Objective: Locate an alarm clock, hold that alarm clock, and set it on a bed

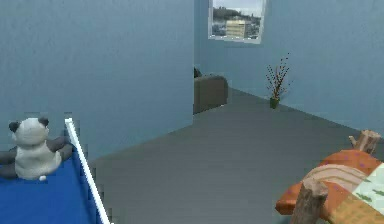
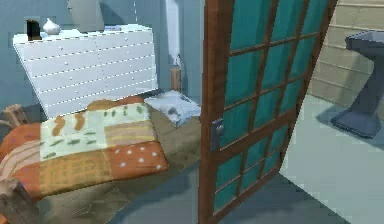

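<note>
A bed (image 2: 95,150) with an orange and green patchwork quilt lies at the arm side view's lower left. Its corner also shows at the forward view's bottom right as the quilted bed (image 1: 340,185). Behind it stands a white dresser (image 2: 90,65). On the dresser's top left sits a small dark boxy thing (image 2: 33,27), too small to name, beside a white vase (image 2: 50,26).
A wooden door with teal panes (image 2: 260,100) stands ajar right of the bed, with a pedestal sink (image 2: 362,80) beyond it. In the forward view, a plush panda (image 1: 35,148) sits on a blue surface (image 1: 50,195). A dark armchair (image 1: 210,92) and a twig plant (image 1: 277,82) stand across open grey floor (image 1: 210,150).
</note>
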### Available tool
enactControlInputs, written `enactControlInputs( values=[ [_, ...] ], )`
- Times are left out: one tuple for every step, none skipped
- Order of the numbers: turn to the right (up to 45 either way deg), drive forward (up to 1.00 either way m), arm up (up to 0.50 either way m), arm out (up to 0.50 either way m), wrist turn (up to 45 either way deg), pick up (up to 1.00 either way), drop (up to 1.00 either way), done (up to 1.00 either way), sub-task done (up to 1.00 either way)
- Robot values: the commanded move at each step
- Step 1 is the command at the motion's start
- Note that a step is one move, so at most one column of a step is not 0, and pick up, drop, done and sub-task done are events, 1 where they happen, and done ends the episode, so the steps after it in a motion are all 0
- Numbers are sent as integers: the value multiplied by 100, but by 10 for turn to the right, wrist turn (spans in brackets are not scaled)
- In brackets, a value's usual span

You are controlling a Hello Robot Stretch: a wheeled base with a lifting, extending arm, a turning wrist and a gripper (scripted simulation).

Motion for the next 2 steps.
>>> enactControlInputs(
  values=[
    [90,0,0,0,0,0,0,0,0],
    [30,0,0,0,0,0,0,0,0]
  ],
)
